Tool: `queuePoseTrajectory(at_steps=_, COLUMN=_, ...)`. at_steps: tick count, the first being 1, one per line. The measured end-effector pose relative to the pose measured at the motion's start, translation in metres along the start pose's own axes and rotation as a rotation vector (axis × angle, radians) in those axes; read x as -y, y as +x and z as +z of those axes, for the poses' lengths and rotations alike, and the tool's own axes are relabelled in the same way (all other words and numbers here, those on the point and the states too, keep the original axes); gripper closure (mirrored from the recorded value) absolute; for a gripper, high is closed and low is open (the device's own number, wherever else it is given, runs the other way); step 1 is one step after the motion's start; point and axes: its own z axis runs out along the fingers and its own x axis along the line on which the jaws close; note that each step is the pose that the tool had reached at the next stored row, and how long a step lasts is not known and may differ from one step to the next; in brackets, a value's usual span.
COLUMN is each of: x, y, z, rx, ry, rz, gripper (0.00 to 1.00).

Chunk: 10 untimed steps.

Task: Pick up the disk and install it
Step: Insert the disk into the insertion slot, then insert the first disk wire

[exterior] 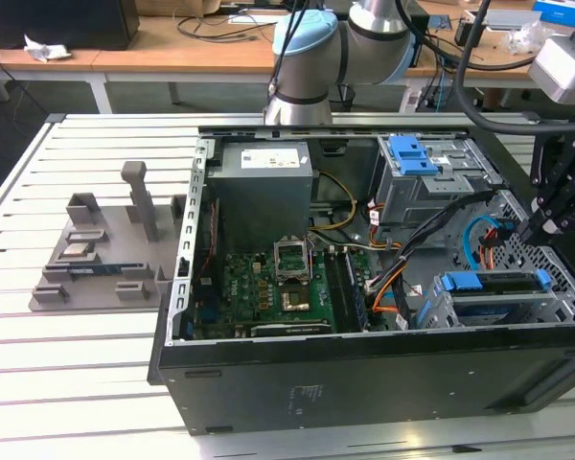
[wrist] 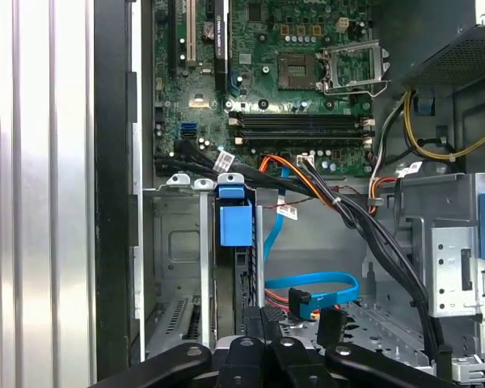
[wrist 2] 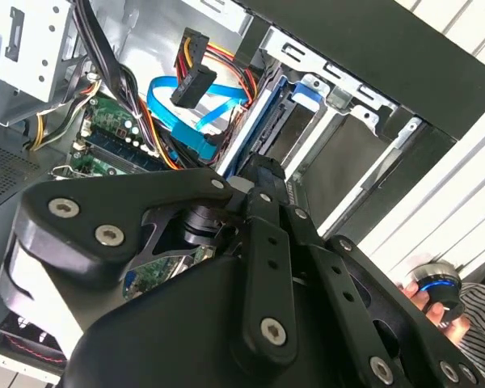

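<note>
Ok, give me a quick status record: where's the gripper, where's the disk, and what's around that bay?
gripper: low over the lower drive cage, at the exterior view's right
disk: edge-on in that cage's slot, blue carrier frame showing
contact: gripper right by the disk's edge; touching or not cannot be told
cable: loose blue data cable beside the cage
case: open, lying on the slatted table, motherboard exposed
</note>
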Motion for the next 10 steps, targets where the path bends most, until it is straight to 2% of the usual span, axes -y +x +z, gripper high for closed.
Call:
queuePoseTrajectory(at_steps=9, x=0.0001, y=0.0000, z=0.0000, rx=0.0000, ry=0.0000, rz=0.000, gripper=0.89)
queuePoseTrajectory(at_steps=10, x=0.0001, y=0.0000, z=0.0000, rx=0.0000, ry=0.0000, rz=0.000, gripper=0.83)
